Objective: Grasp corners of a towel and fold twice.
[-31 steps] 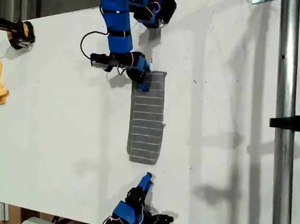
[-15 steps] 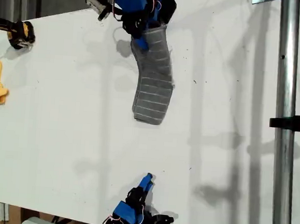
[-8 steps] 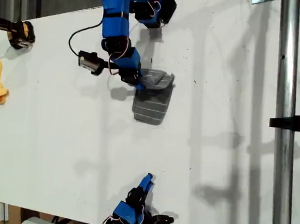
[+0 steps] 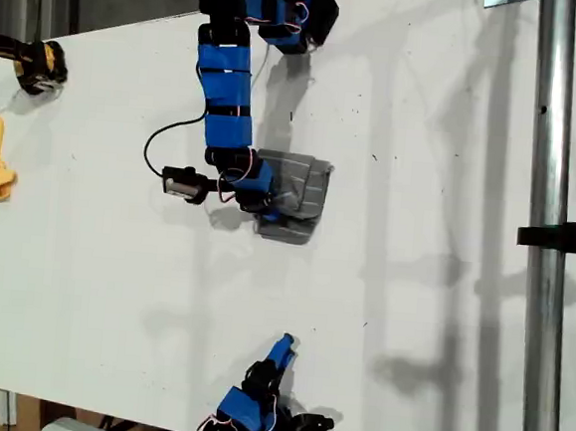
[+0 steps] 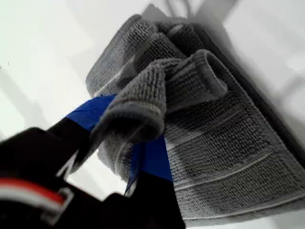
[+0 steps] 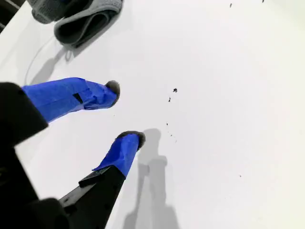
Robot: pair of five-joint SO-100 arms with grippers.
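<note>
grey striped towel lay doubled on the white bench, centre of exterior view. first gripper had its fingers pinched on a bunched corner. second gripper idle, fingers apart, empty. advice: lay corner flush with lower edge, then release.

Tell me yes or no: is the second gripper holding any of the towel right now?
No. My second gripper has its blue fingers spread over bare white table, with the towel lying apart from them.
</note>
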